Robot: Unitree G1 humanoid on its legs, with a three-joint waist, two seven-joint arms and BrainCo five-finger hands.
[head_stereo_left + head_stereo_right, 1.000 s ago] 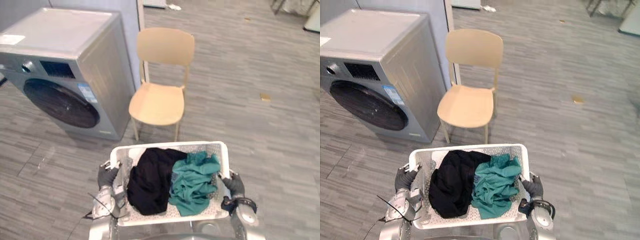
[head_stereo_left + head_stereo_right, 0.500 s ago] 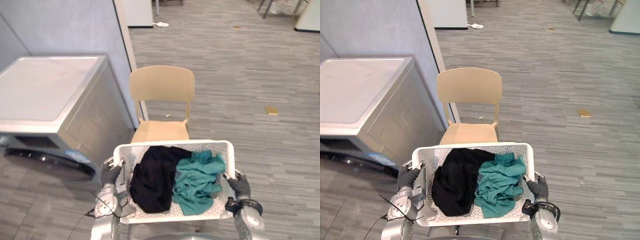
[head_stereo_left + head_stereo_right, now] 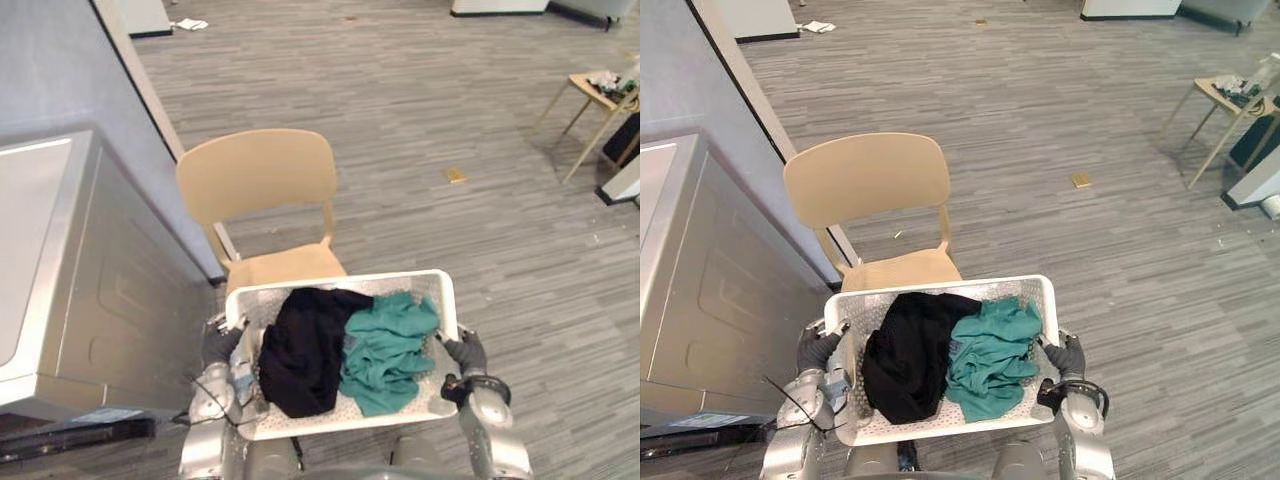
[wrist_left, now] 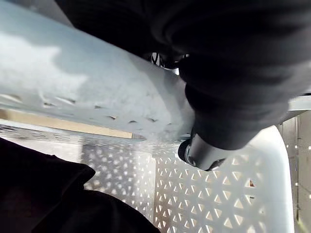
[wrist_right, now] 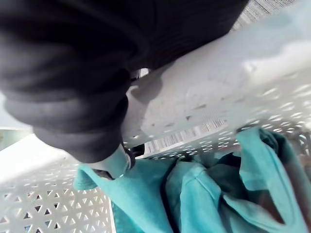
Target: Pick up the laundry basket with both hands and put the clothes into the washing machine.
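Observation:
A white perforated laundry basket [image 3: 400, 279] hangs in front of me, carried at its two short sides. My left hand [image 3: 215, 346] is curled round the left rim [image 4: 87, 97], and my right hand [image 3: 468, 356] grips the right rim [image 5: 218, 87]. Inside lie a black garment [image 3: 305, 345] on the left and a teal garment [image 3: 385, 345] on the right; the teal cloth [image 5: 194, 194] sits just past my right hand's fingers. The grey washing machine [image 3: 90, 290] stands at the far left, seen from above and from its side.
A beige chair [image 3: 255, 180] stands right behind the basket, beside the machine. A grey partition wall [image 3: 60, 70] rises at the back left. A small wooden side table [image 3: 600, 95] is at the far right, and a small yellow scrap [image 3: 456, 175] lies on the floor.
The whole picture has swung, so the camera has moved: the washing machine now sits at the left edge. The basket stays held in both hands, clothes unmoved.

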